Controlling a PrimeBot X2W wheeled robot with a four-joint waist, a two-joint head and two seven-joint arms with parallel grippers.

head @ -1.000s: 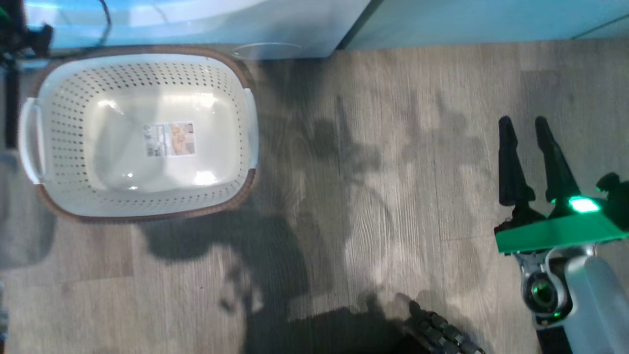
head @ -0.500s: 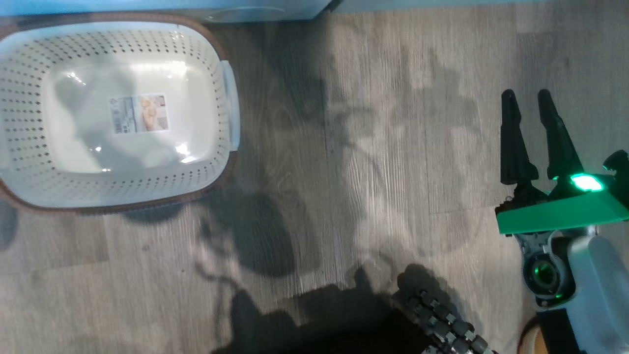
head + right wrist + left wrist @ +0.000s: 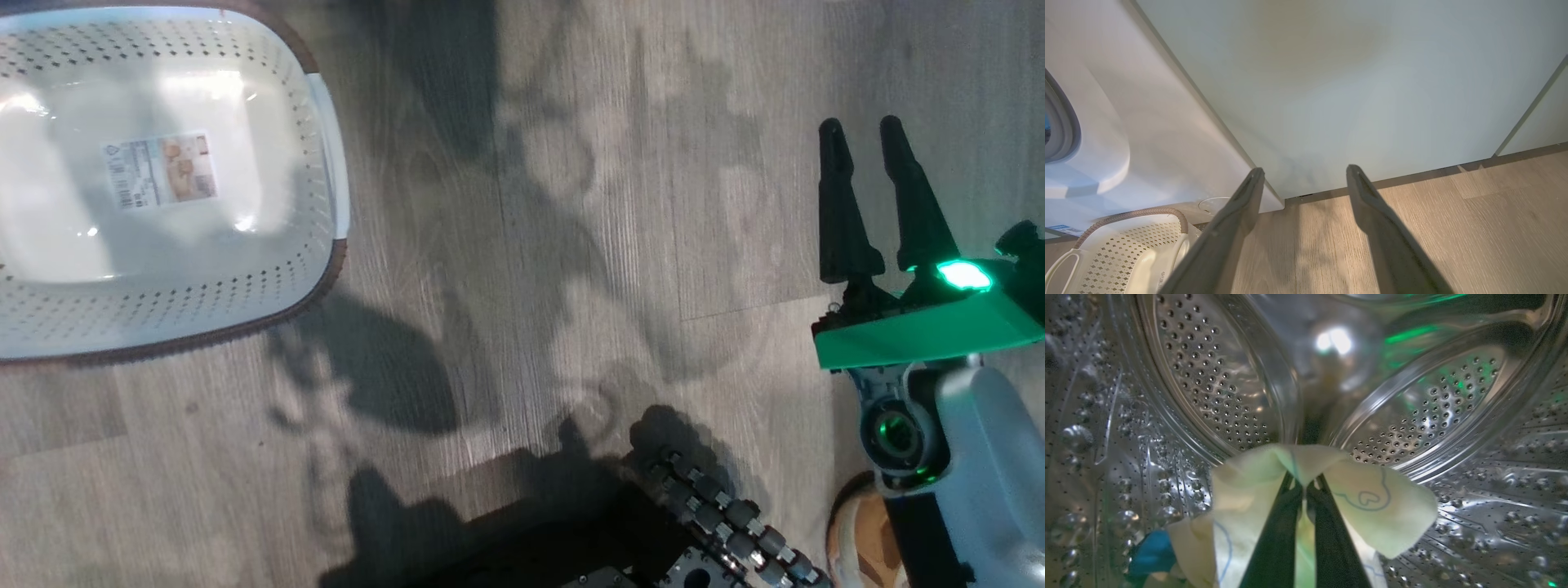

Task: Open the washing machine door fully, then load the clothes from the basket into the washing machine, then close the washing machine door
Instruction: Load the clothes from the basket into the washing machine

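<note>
In the left wrist view my left gripper (image 3: 1305, 485) reaches inside the steel drum (image 3: 1216, 384) of the washing machine, shut on the clothes (image 3: 1372, 506), a pale yellow garment with blue outline prints draped over both fingers. A bright blue part (image 3: 1149, 555) lies lower left in the drum. The cream basket (image 3: 269, 278) stands on the floor at the upper left with only its label sticker (image 3: 159, 170) inside. My right gripper (image 3: 861, 131) hovers open over the floor, far right of the basket. The washing machine door is out of view.
The right wrist view shows the washing machine's white front (image 3: 1139, 122) with its grey opening rim (image 3: 1059, 118), a pale green cabinet door (image 3: 1351, 81) beside it, and the basket rim (image 3: 1139, 213) below. My dark wheeled base (image 3: 718, 523) sits at the bottom edge on the wood floor (image 3: 531, 245).
The head camera has swung, so the basket has slid toward the picture's upper left and the appliance fronts have left the top edge. The right gripper stays open.
</note>
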